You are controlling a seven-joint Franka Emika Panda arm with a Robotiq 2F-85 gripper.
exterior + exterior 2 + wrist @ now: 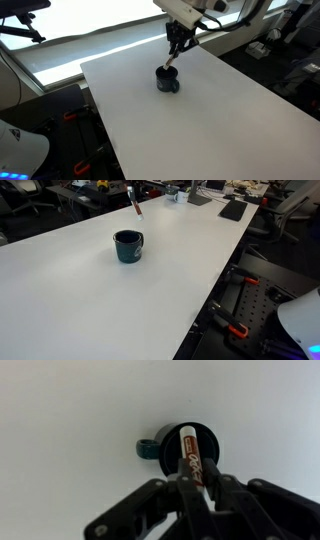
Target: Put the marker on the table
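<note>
My gripper (196, 484) is shut on the marker (190, 455), a thin stick with a white and reddish label. In the wrist view it is held right above the dark round cup (205, 435), whose teal handle points left. In an exterior view the gripper (176, 44) holds the marker (171, 60) pointing down just above the cup (167, 80) on the white table (200, 130). In an exterior view the marker (134, 202) hangs above and behind the cup (128, 246) on the table (90, 300); only the gripper's fingertips are in that frame.
Dark flat items (232, 210) and small objects lie at the table's far end. Robot stand parts with red clamps (238, 330) sit beside the table's edge. Chairs and office clutter (290, 50) surround the table.
</note>
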